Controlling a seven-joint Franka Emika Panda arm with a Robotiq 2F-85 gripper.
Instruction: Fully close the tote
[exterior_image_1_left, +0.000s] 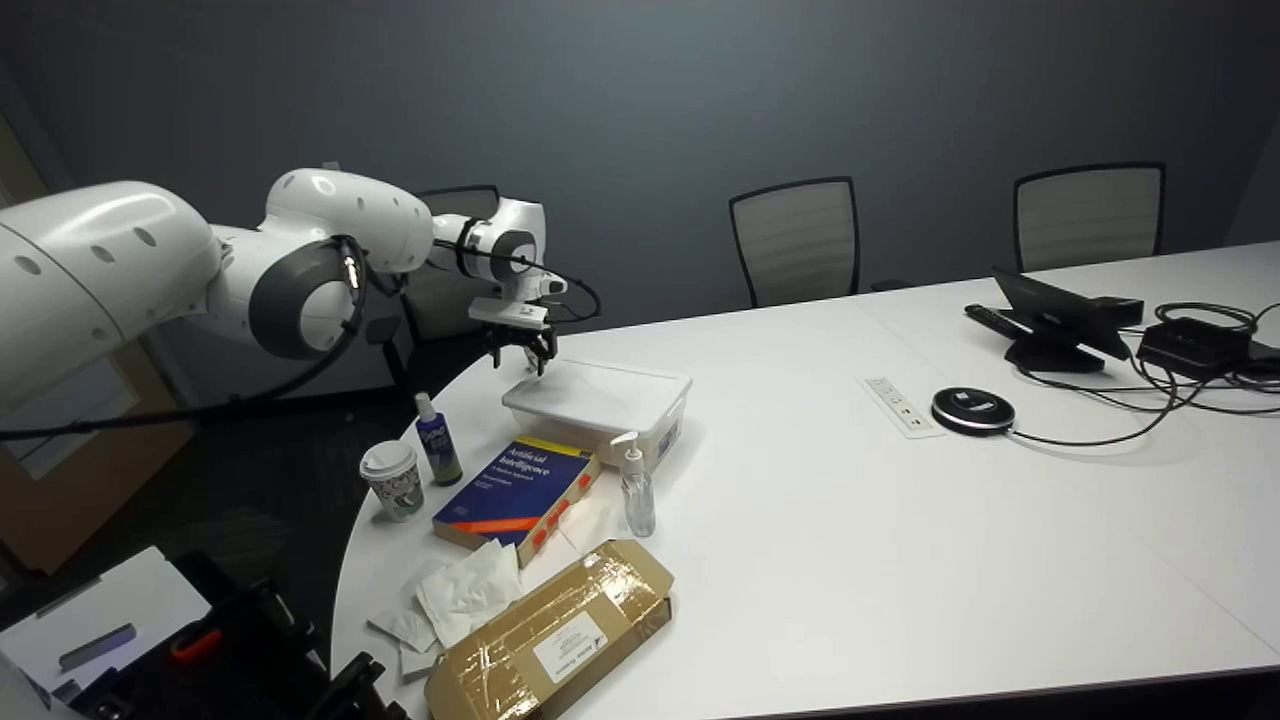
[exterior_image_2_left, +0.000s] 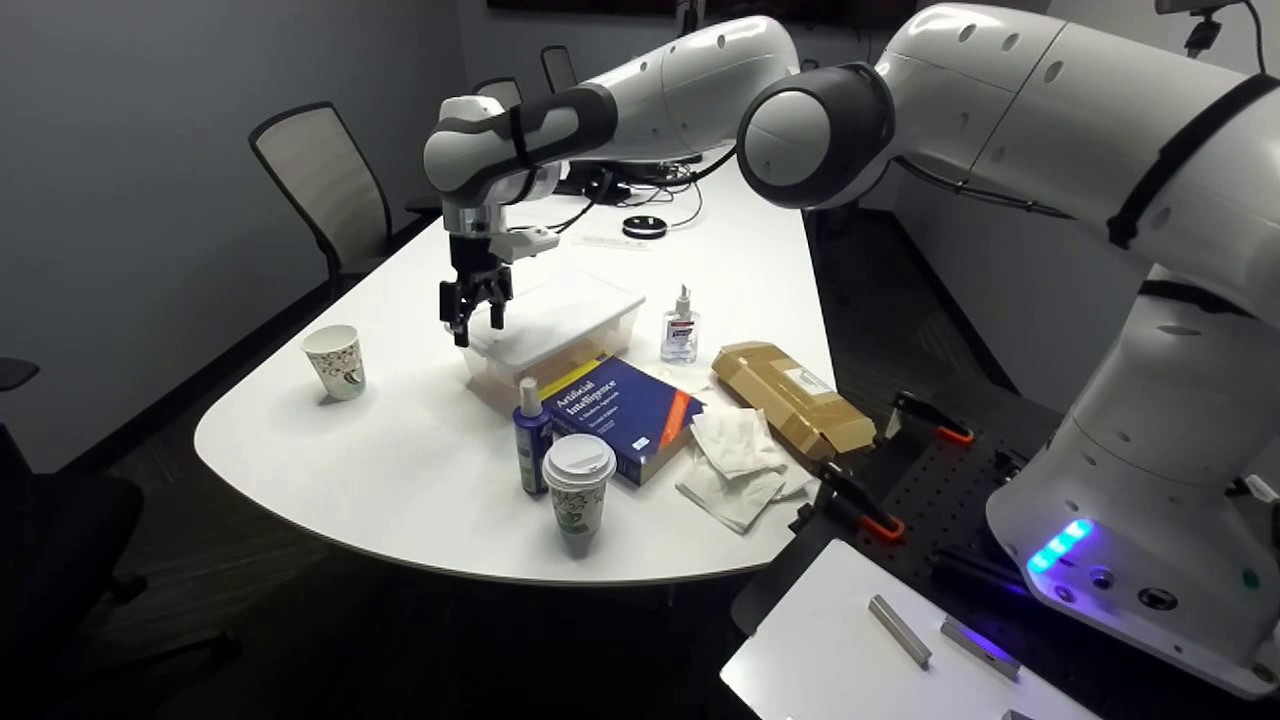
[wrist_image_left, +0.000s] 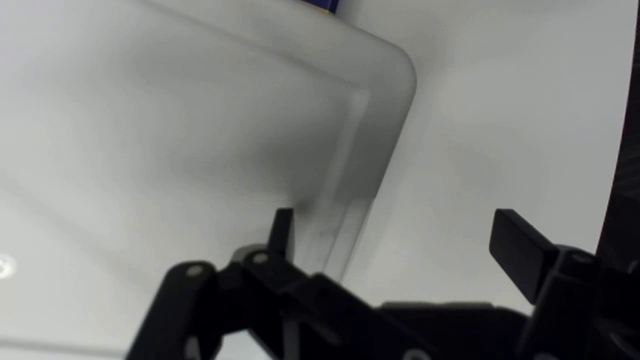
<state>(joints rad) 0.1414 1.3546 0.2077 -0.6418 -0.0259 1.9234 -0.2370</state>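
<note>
Covering looks done: the tote (exterior_image_1_left: 560, 425) sits on the table (exterior_image_1_left: 900, 560), just beside the blue book (exterior_image_1_left: 520, 485) (touching or not, can't tell), and its lid (exterior_image_1_left: 610, 388) lies across the top in both exterior views, lined up with the walls and roughly level. Left to do, by judgement: seating the rim all the way round and pressing it home, if it isn't already; no view settles whether the edge has snapped down.

The gripper (exterior_image_2_left: 478, 326) is at the tote's end that faces the table's curved edge, fingers well apart, clamped on nothing. Wrist view has one finger (wrist_image_left: 283, 232) over the lid, the other beyond the rim, over the table; contact with the lid can't be told. Rim changes tone partway along that side, could be shadow or latch. Likely a push along that edge remains, then the corners that the wrist view leaves out.
</note>
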